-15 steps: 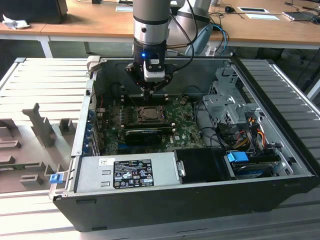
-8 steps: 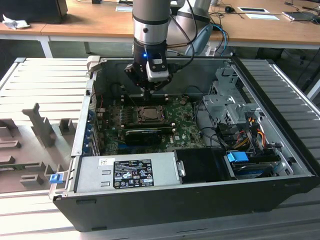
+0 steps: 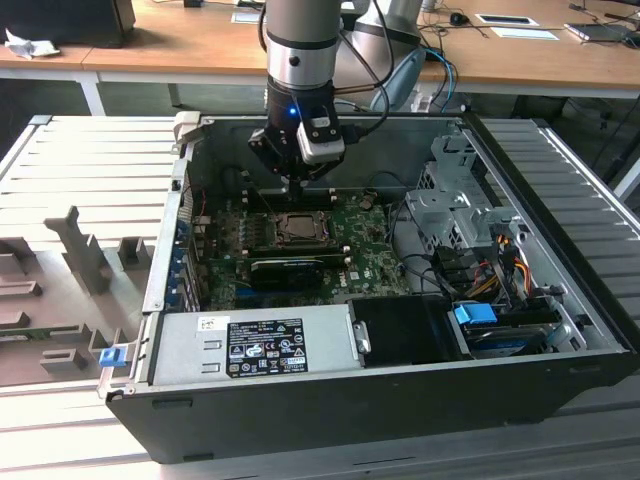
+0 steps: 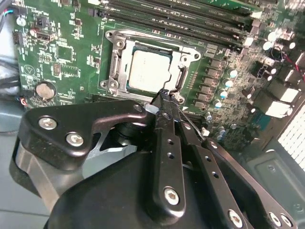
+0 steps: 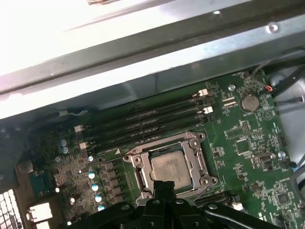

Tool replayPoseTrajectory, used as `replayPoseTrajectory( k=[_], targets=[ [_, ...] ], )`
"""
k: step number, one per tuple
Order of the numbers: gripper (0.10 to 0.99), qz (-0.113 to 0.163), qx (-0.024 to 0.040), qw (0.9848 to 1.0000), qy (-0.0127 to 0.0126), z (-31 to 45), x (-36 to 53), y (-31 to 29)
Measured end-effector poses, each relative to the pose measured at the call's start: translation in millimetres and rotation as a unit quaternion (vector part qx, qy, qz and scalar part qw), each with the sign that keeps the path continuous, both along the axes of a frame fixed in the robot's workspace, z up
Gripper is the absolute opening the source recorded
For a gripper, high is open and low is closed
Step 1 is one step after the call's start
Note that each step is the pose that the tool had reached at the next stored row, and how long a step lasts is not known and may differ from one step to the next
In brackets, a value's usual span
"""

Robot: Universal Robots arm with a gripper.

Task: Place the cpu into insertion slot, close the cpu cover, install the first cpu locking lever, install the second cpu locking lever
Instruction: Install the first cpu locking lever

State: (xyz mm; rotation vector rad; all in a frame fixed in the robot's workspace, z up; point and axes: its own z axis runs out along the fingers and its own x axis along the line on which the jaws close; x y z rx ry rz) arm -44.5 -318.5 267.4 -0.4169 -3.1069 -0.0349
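The arm [image 3: 300, 50] points straight down, its jaws pressed together.

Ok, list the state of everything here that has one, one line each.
cpu, seated flat in the insertion slot.
cpu cover, down over the cpu, framing it.
gripper, shut, tips at the insertion slot's edge.
computer case, open, its inside exposed.
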Motion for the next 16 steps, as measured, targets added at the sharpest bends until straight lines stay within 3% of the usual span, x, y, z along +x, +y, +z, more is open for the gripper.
replayPoseTrajectory(
  k=[2, 3, 5, 6, 7, 10, 12, 14, 16],
  targets=[
    [0.106, 0.016, 0.0000, 0.9999, 0.0000, 0.0, 0.0, 0.0],
    [0.106, 0.039, 0.0001, 0.9992, 0.0000, -0.3, 0.0, 0.0],
    [0.106, 0.082, 0.0000, 0.9966, -0.0002, -0.6, 0.0, 0.0],
    [0.106, 0.095, -0.0001, 0.9954, -0.0015, -0.8, -0.1, 0.0],
    [0.106, 0.099, -0.0007, 0.9950, -0.0100, -1.8, -1.6, -0.2],
    [0.106, 0.128, 0.0007, 0.9917, -0.0106, -4.4, -2.0, -0.5],
    [0.106, 0.155, 0.0010, 0.9879, -0.0106, -6.0, -1.9, -0.5],
    [0.106, 0.183, 0.0011, 0.9831, -0.0104, -6.9, -2.0, -0.5],
    [0.106, 0.195, 0.0015, 0.9808, -0.0107, -7.2, -3.2, -0.5]
  ],
)
